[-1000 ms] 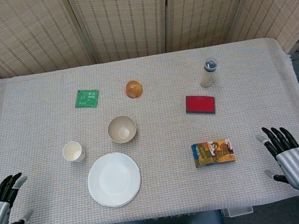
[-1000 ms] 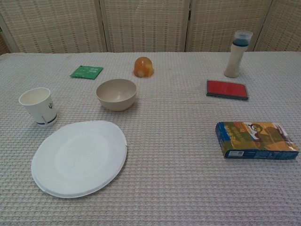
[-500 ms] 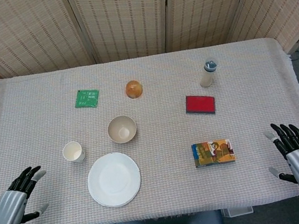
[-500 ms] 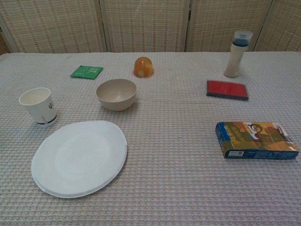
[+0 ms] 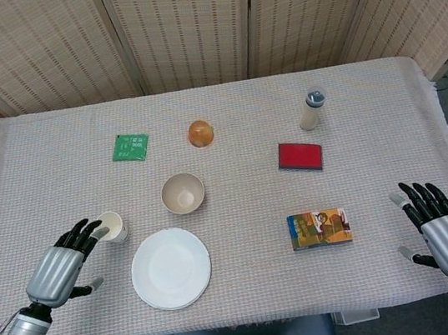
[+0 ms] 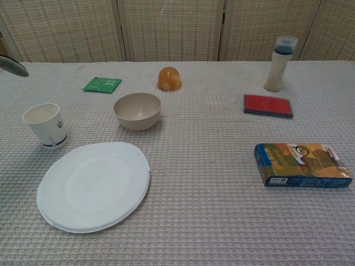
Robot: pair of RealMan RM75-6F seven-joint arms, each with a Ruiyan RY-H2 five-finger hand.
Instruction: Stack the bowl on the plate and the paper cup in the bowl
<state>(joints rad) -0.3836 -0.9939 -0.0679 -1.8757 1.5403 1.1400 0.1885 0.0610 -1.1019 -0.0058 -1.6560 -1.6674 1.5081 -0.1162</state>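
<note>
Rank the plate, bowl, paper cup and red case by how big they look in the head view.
1. plate, clearly largest.
2. bowl and red case look about alike; no firm order between them.
3. paper cup, smallest, partly overlapped by the left hand.

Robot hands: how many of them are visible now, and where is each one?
2. The left hand hovers by the paper cup, near the table's left front. The right hand is at the right front edge.
</note>
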